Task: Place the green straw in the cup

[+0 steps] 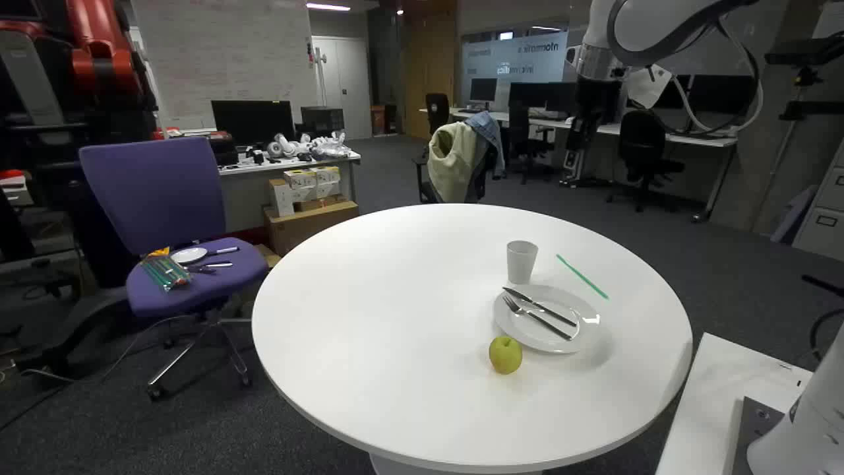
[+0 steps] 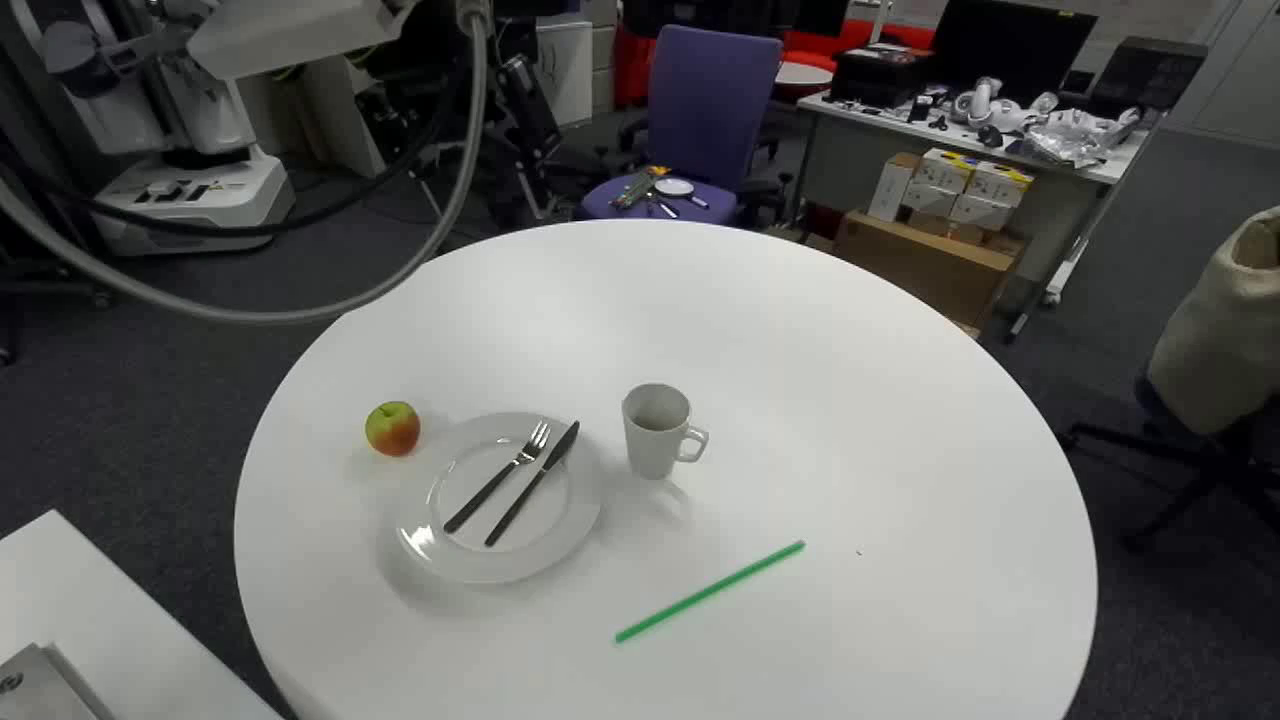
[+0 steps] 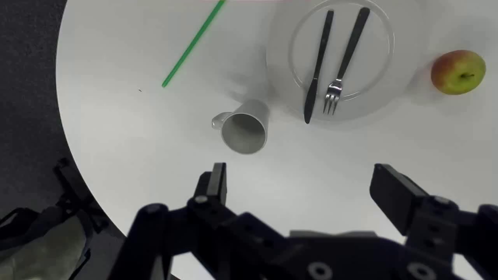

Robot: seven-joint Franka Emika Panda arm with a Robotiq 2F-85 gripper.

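Observation:
The green straw (image 1: 582, 276) lies flat on the round white table, apart from the cup; it also shows in an exterior view (image 2: 710, 591) and in the wrist view (image 3: 193, 43), where its upper end runs out of the frame. The white cup (image 2: 652, 445) stands upright on the table with a handle on the side; it also shows in an exterior view (image 1: 521, 264) and in the wrist view (image 3: 244, 132), where its inside looks empty. My gripper (image 3: 301, 164) is open and empty, high above the table. In the wrist view the cup shows just beyond the left fingertip.
A wide white plate (image 2: 580, 515) stands between cup and apple (image 2: 393, 428). A fork (image 2: 490, 486) and a knife (image 2: 532, 484) lie on it. The round table (image 2: 850, 400) has a curved edge. A purple chair (image 1: 158, 191) stands beyond it.

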